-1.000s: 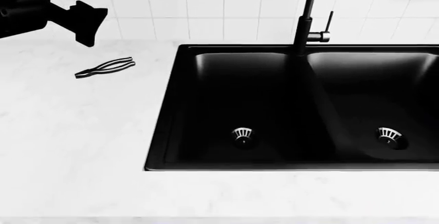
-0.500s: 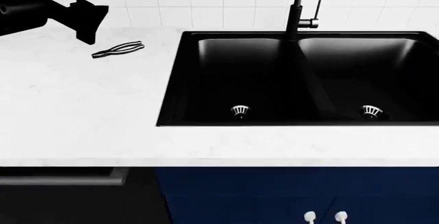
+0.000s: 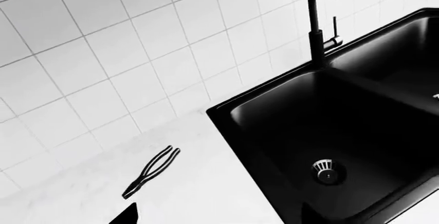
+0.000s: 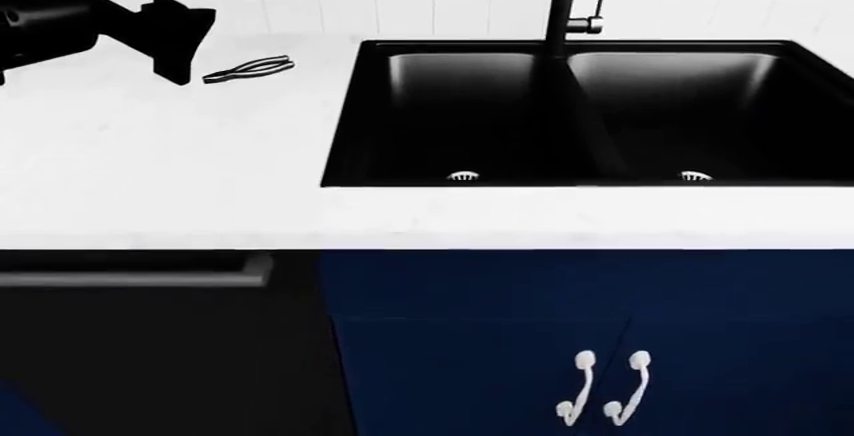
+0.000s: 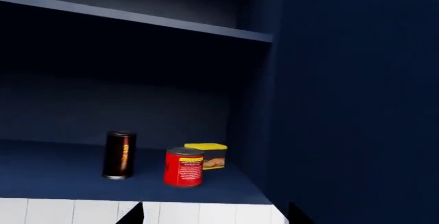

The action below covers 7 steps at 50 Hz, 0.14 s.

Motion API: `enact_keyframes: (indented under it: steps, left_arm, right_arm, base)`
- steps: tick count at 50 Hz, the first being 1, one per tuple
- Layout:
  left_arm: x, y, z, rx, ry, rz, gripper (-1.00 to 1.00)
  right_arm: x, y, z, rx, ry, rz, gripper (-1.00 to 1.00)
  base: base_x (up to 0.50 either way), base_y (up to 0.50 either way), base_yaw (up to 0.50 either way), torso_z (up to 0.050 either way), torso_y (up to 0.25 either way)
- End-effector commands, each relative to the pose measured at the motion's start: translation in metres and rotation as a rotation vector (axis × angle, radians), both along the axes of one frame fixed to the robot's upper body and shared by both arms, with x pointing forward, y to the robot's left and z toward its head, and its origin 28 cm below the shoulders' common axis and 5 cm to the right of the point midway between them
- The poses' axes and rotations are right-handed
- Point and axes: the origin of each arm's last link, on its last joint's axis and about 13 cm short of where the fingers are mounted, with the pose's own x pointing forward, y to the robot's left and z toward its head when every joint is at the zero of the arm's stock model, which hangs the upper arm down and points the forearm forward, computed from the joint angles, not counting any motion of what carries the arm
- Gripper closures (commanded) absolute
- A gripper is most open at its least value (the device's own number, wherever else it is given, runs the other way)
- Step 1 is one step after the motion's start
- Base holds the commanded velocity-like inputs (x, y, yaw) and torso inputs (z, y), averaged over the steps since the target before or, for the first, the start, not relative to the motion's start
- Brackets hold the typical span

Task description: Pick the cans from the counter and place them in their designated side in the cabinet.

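Both cans show only in the right wrist view. The taller black can [image 5: 119,154] and the shorter red can [image 5: 184,167] stand upright, side by side, on a dark blue cabinet shelf [image 5: 55,175]. My right gripper [image 5: 216,216] is open and empty, below and in front of the shelf edge. No can shows on the white counter [image 4: 160,156]. My left gripper [image 4: 187,41] hovers open and empty over the counter's far left; in the left wrist view it [image 3: 219,219] is near the sink's edge.
Black tongs-like tool [image 4: 250,69] lies on the counter left of the black double sink [image 4: 467,106] with its tap [image 4: 567,1]; it also shows in the left wrist view [image 3: 151,170]. A yellow box [image 5: 205,154] sits behind the red can. Blue lower doors have white handles [image 4: 581,386].
The head view has sunk lower: counter and sink have slid up the picture, and the blue lower doors and a dark appliance front have come into view. The left gripper holds its place.
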Motion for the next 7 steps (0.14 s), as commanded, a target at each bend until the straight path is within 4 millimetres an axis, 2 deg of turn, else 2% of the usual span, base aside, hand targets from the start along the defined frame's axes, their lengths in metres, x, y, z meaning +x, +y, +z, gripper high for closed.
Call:
enact_keyframes:
  steps: [1,7]
  left_arm:
    - [0.0002,-0.0016,0.0013,-0.004,-0.004,-0.003,-1.00]
    - [-0.0001,-0.0024,0.0034,-0.006,-0.008,-0.005,-1.00]
  right_arm:
    - [0.0000,0.0000,-0.0001,0.000,0.000,0.000,-1.00]
    - [0.0000,0.0000,-0.0001,0.000,0.000,0.000,-1.00]
  base:
    - [-0.32,0.00,0.00,0.000,0.000]
    - [-0.31,0.00,0.00,0.000,0.000]
